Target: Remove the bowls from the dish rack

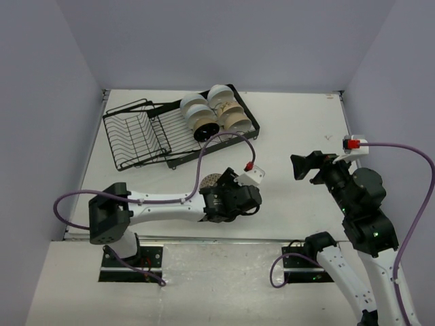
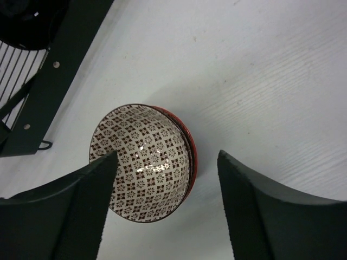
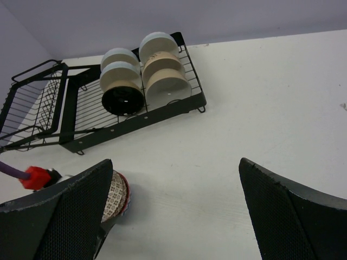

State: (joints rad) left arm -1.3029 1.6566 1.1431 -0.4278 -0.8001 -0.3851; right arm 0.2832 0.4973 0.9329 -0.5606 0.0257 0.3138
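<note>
1. Left gripper [image 2: 167, 162], by the near edge of the worktop [image 1: 292, 122]: jaws parted, above the patterned bowl [image 2: 143, 162]. Both fingers stand clear of it, so no grip is shown.
2. That bowl is out of the rack and rests on the worktop, between the near edge and the rack's front rail. On this evidence, one bowl is unloaded.
3. Right gripper [image 3: 176, 179], toward the right edge: jaws wide, empty.
4. Dish rack [image 3: 135, 123], far-left part of the worktop: about six bowls [image 3: 168, 89] stand on edge in two rows. Most of the task appears undone.
</note>
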